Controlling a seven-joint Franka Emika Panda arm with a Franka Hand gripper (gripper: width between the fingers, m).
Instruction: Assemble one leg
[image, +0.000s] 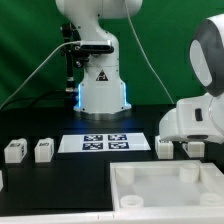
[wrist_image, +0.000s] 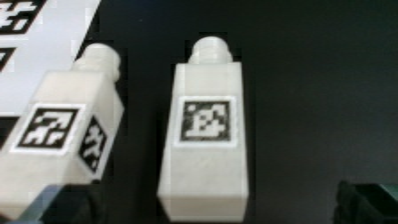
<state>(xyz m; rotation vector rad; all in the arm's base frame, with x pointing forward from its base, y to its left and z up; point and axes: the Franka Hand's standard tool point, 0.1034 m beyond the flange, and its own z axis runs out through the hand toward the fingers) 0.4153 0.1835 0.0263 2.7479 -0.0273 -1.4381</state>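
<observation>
Wrist view: leg (wrist_image: 210, 125) between spread gripper (wrist_image: 214, 203) fingers, outside tray (image: 160, 172).

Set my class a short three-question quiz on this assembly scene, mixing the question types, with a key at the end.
1. True or false: the gripper is shut on the leg beneath it.
2. How many legs show in the wrist view?
3. The marker board is: A lying flat on the table; B held in the gripper; C stacked on a leg.

Key: 1 false, the fingers stand apart on either side of the leg; 2 two; 3 A.
</observation>
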